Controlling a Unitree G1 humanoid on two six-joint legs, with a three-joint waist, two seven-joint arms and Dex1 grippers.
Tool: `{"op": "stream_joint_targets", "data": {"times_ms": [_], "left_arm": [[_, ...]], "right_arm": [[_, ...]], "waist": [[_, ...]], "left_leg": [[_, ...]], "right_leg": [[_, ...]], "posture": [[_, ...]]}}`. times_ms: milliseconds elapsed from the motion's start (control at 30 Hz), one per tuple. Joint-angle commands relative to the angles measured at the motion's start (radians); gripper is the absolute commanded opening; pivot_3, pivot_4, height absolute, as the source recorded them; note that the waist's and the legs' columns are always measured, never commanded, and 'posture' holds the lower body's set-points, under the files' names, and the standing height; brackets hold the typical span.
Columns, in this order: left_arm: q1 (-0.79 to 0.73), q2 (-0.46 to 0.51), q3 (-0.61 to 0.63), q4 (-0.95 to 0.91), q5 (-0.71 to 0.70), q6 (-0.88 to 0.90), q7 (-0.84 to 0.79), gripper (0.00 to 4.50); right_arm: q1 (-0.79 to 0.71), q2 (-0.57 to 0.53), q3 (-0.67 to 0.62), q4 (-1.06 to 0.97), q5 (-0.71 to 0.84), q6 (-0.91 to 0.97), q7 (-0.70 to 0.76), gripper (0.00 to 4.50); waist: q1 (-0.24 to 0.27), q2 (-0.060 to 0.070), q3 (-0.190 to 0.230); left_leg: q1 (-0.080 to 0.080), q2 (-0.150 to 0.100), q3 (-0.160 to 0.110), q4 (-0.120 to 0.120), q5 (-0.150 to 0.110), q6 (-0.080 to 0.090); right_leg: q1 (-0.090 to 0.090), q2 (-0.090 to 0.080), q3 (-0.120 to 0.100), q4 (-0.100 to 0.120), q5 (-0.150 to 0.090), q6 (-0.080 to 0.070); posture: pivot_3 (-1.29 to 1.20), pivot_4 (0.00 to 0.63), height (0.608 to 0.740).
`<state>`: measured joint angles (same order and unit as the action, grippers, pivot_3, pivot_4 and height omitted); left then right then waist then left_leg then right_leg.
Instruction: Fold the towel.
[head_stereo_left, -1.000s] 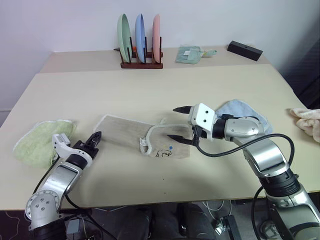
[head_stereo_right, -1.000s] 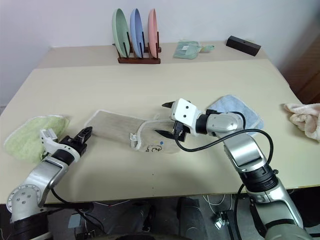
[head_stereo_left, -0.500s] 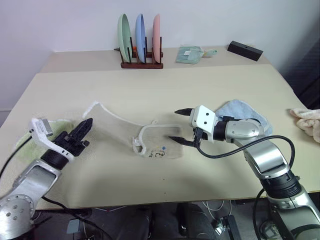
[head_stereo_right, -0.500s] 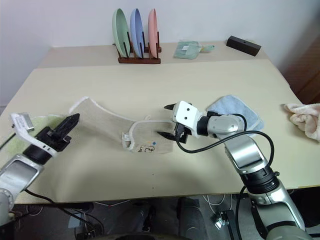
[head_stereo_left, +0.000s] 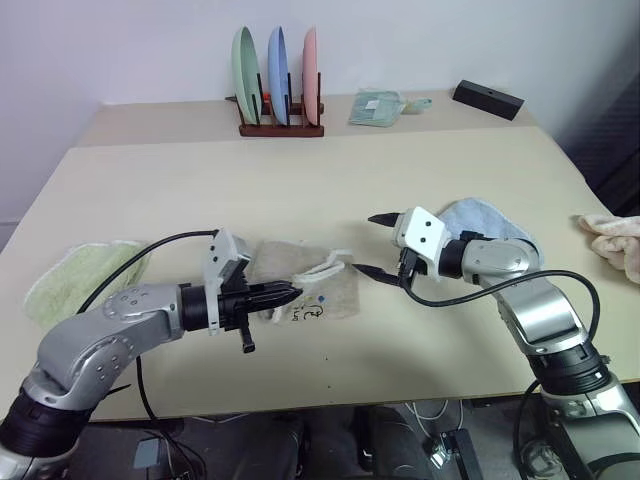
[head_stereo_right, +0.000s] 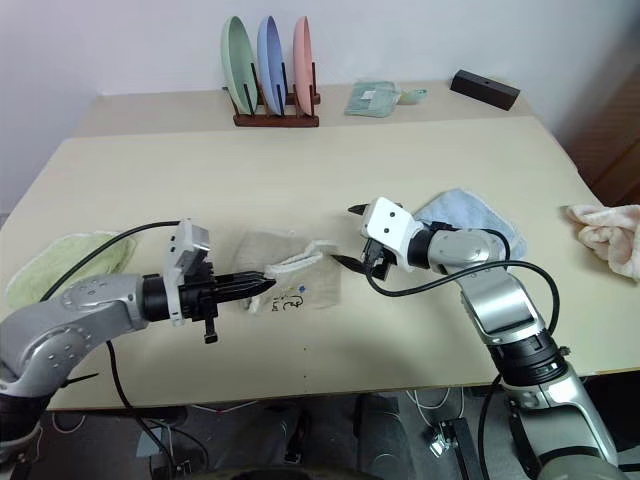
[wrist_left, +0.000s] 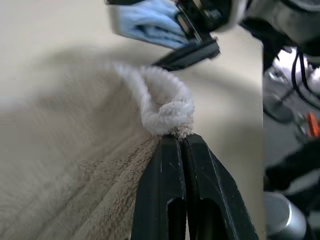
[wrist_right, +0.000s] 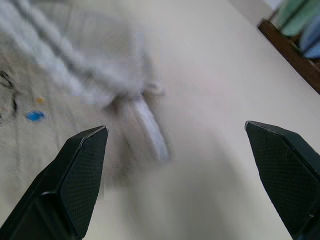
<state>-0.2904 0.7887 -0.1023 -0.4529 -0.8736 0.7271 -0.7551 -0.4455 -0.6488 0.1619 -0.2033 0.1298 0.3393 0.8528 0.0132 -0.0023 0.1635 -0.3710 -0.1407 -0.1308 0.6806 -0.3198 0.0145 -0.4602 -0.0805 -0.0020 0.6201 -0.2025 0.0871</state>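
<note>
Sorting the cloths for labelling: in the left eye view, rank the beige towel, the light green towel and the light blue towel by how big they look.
1. Light green terry towel and folded beige terry towel: about alike, so unranked.
2. Light blue terry towel: looks smallest, but the right arm covers part of it.

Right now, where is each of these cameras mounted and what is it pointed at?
Head cameras, left and right eye: side by side, looking forward and down at the table; both arms show, the left gripper pinching the beige towel, the right gripper open beside it.
Left wrist: looks along its shut black fingers clamped on the towel's white edging.
Right wrist: looks between its open fingers over towel and table toward the plate rack.
Shared: every view shows the towel.
</note>
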Motion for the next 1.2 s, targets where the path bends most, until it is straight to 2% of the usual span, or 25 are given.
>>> {"op": "stream_joint_targets", "data": {"times_ms": [33,167,367,433,500,600,700,767,867,967,1033,1100,1133,1200], "left_arm": [[-0.061,-0.032,-0.07,0.013,0.068,-0.016,-0.072,0.05],[-0.112,-0.072,-0.16,0.079,0.157,-0.005,-0.125,0.05],[-0.113,-0.118,-0.184,0.145,0.238,-0.01,-0.142,0.05],[-0.109,-0.145,-0.154,0.152,0.224,0.009,-0.127,0.58],[-0.104,-0.162,-0.12,0.149,0.197,0.03,-0.12,1.31],[-0.094,-0.171,-0.093,0.135,0.19,0.052,-0.113,2.8],[-0.053,-0.145,0.018,0.089,0.078,0.132,-0.114,4.29],[-0.014,-0.113,0.13,0.059,-0.014,0.183,-0.114,4.29],[0.031,-0.079,0.274,0.052,-0.078,0.199,-0.082,4.35],[0.02,-0.114,0.355,0.103,-0.077,0.186,0.017,3.49],[0.025,-0.112,0.342,0.096,-0.029,0.157,0.027,2.59],[0.015,-0.129,0.273,0.093,0.044,0.127,0.052,1.53],[0.012,-0.134,0.222,0.095,0.095,0.104,0.058,1.04],[0.012,-0.142,0.14,0.118,0.184,0.048,0.047,1.04]], "right_arm": [[0.004,-0.009,-0.035,-0.033,-0.002,-0.012,-0.015,4.5],[0.017,-0.019,-0.059,-0.041,-0.004,-0.003,-0.031,4.5],[0.02,-0.035,-0.074,-0.036,-0.004,-0.004,-0.038,4.5],[0.023,-0.037,-0.074,-0.037,-0.005,-0.005,-0.038,4.5],[0.021,-0.036,-0.072,-0.032,-0.007,-0.007,-0.038,4.5],[0.02,-0.036,-0.071,-0.03,-0.008,-0.008,-0.037,4.5],[0.017,-0.047,-0.078,-0.021,-0.006,-0.009,-0.028,4.5],[0.014,-0.053,-0.1,-0.019,0.021,0.011,-0.016,4.5],[0.018,-0.05,-0.139,-0.038,0.087,0.069,0.001,3.61],[0.019,-0.028,-0.156,-0.079,0.151,0.128,0.009,2.15],[0.001,0.024,-0.15,-0.124,0.221,0.202,-0.011,1.18],[-0.024,0.119,-0.106,-0.168,0.292,0.288,-0.047,0.1],[-0.029,0.163,-0.077,-0.175,0.31,0.313,-0.059,0.0],[-0.027,0.203,-0.01,-0.151,0.273,0.306,-0.065,0.0]], "waist": [[-0.001,0.0,0.0],[0.0,0.0,0.0],[0.0,0.0,0.0],[0.0,0.0,0.0],[0.0,0.0,0.0],[0.0,0.0,0.0],[-0.002,0.0,0.0],[-0.003,0.0,0.0],[0.0,0.0,0.0],[0.006,0.0,0.0],[0.004,-0.001,0.0],[-0.001,0.0,0.0],[-0.002,0.0,0.0],[-0.002,0.0,0.0]], "left_leg": [[0.0,0.0,0.0,0.0,0.0,0.0],[0.0,0.0,0.0,0.0,0.0,0.0],[0.0,0.0,0.0,0.0,0.0,0.0],[0.0,0.0,0.0,0.001,0.0,0.0],[0.0,0.0,0.0,0.001,0.0,0.0],[0.0,0.0,0.0,0.001,0.0,0.0],[0.0,0.0,0.0,0.001,0.0,0.0],[-0.001,0.0,0.0,0.001,0.0,0.0],[-0.001,0.0,0.0,0.001,0.0,0.0],[0.0,0.0,-0.001,0.002,0.0,0.0],[0.0,0.0,-0.001,0.002,0.0,0.0],[0.0,0.0,-0.001,0.002,0.0,0.0],[0.0,0.0,-0.001,0.001,0.0,0.0],[0.0,0.0,-0.001,0.001,0.0,0.0]], "right_leg": [[0.0,0.0,0.0,0.0,0.0,0.0],[0.0,0.0,0.0,0.0,0.0,0.0],[0.0,0.0,0.0,0.0,0.0,0.0],[0.0,0.0,0.0,0.0,0.0,0.0],[0.0,0.0,0.0,0.0,0.0,0.0],[0.0,0.0,0.0,0.0,0.0,0.0],[-0.001,0.0,0.0,0.0,0.0,0.0],[-0.001,0.0,0.0,0.0,0.0,0.0],[-0.001,0.0,0.0,0.001,0.0,0.0],[0.001,0.0,0.0,0.0,0.0,0.0],[0.001,0.0,0.0,0.0,0.0,0.0],[0.001,0.0,0.0,0.0,0.0,0.0],[0.0,0.0,0.0,0.0,0.0,0.0],[0.0,0.0,0.0,0.001,0.0,0.0]], "posture": [[0.0,0.15,0.737],[0.0,0.15,0.737],[0.0,0.15,0.737],[0.0,0.15,0.737],[0.0,0.15,0.737],[0.0,0.15,0.737],[0.0,0.15,0.737],[0.0,0.15,0.737],[0.0,0.15,0.737],[0.0,0.15,0.737],[0.0,0.15,0.737],[0.0,0.15,0.737],[0.0,0.15,0.737],[0.0,0.15,0.737]]}}
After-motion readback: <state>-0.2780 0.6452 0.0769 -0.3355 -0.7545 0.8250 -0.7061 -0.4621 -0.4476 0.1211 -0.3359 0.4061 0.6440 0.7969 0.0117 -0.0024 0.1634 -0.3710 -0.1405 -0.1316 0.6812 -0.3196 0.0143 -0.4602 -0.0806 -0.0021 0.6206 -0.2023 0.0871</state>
